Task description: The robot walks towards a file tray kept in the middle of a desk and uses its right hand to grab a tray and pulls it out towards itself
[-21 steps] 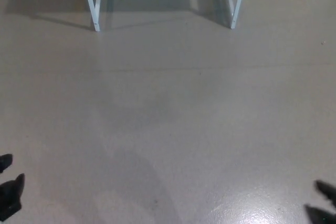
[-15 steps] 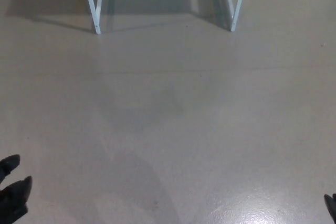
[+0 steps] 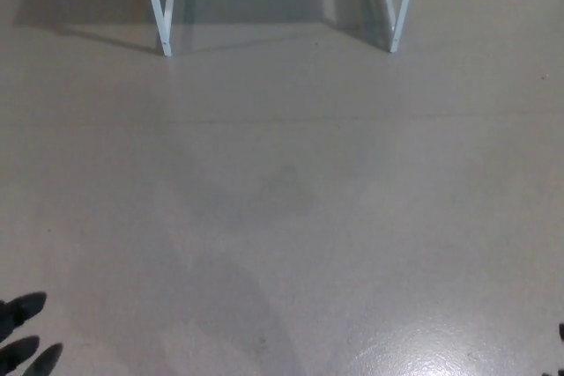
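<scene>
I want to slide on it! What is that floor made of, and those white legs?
The floor looks like smooth beige vinyl or sealed concrete; a light glare shows near the bottom. The white desk legs look like painted metal, thin and straight-edged, though I cannot be sure.

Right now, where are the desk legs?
In the head view, the two white desk legs stand at the top edge, left and right of centre, across bare floor from the left hand.
</scene>
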Available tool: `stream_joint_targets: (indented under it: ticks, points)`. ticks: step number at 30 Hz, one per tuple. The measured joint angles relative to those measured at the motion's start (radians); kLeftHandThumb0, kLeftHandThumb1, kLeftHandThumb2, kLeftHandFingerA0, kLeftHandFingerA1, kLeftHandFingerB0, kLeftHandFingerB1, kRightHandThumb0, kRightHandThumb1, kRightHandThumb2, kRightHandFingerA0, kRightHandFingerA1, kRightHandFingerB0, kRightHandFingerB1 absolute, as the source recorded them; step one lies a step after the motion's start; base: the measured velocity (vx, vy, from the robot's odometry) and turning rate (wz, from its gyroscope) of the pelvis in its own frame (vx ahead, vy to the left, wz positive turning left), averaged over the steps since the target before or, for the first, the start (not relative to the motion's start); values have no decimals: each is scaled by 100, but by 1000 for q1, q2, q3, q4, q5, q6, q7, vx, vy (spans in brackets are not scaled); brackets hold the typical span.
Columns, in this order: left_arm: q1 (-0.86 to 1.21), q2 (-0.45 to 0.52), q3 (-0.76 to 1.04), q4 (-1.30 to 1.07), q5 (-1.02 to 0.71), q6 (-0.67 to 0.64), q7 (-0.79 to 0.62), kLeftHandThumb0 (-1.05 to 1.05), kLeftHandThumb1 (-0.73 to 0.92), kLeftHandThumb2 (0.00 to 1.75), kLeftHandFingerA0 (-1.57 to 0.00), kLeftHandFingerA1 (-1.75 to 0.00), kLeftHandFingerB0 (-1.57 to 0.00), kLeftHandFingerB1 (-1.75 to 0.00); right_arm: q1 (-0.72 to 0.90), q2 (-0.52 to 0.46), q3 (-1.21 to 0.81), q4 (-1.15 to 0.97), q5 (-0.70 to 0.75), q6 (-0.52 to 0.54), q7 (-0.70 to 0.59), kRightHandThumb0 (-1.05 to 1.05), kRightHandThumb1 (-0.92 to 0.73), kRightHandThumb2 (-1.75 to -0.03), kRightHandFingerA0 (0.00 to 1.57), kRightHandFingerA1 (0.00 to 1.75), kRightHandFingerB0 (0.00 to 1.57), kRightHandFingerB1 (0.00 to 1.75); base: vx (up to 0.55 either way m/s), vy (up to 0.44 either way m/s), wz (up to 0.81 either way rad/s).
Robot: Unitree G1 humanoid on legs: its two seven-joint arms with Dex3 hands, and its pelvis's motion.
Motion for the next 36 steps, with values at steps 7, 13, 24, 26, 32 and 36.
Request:
stream_joint_targets:
  ticks: [7, 13, 24, 26, 32, 36]
  points:
    - [45, 6, 0, 36, -7, 0, -14, -28, 57, 107, -9, -52, -9, -51, 43, -1, 20, 48, -4, -45, -6, -55, -67, -79, 23, 42, 16, 39, 0, 0, 0]
    - [111, 2, -6, 47, -10, 0, -25, -26, 59, 108, -10, -52, -11, -52, 72, -6, 23, 86, -5, -89, -7, -53, -67, -78, 23, 41, 17, 39, 0, 0, 0]
    - [147, 20, -41, 82, 30, -16, -1, -49, 70, 61, -25, -36, -27, -35, 99, -9, 46, 156, -8, -155, -18, -54, -67, -78, 23, 41, 18, 40, 9, 46, 16]
    - [144, 20, -41, 101, 32, -18, 0, -49, 69, 60, -25, -36, -26, -35, 96, -9, 49, 162, -9, -163, -22, -48, -76, -63, 29, 35, 19, 32, 91, 302, -28]
    - [73, 56, -40, 156, 38, -23, 7, -51, 69, 60, -26, -38, -26, -35, 76, 1, 64, 175, -17, -174, -28, -46, -76, -63, 30, 35, 21, 32, 141, 348, -26]
    - [55, 57, -41, 163, 37, -35, 9, -50, 69, 60, -25, -37, -25, -35, 46, 0, 65, 171, -19, -174, -29, -50, -77, -63, 30, 37, 22, 33, 224, 120, 3]
